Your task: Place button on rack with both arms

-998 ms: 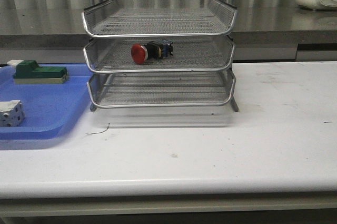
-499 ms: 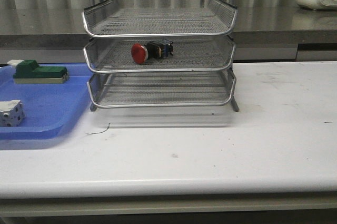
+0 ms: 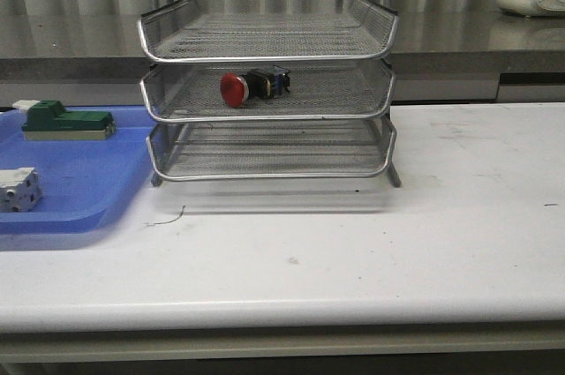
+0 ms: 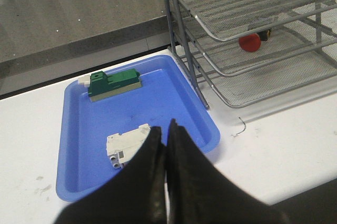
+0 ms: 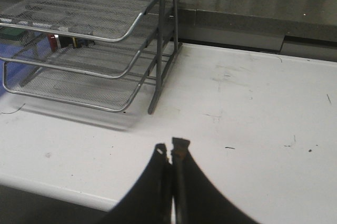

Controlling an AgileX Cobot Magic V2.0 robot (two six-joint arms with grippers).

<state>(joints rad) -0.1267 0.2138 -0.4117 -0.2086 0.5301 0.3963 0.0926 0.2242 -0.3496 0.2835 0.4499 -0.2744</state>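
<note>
Three tiers make up the rack (image 3: 265,84), which stands on the white counter (image 3: 353,251). I see the button (image 3: 252,86) lying on its side in the middle tier, red head toward the left arm's side, untouched by either arm. I read the left pincer (image 4: 167,134) as pressed together and empty, hanging over the near edge of the blue tray (image 4: 174,89), where a green-and-white block (image 4: 113,83) and a white cube (image 4: 126,145) lie. I read the right pincer (image 5: 171,153) as likewise together and empty, above bare counter beside the rack.
</note>
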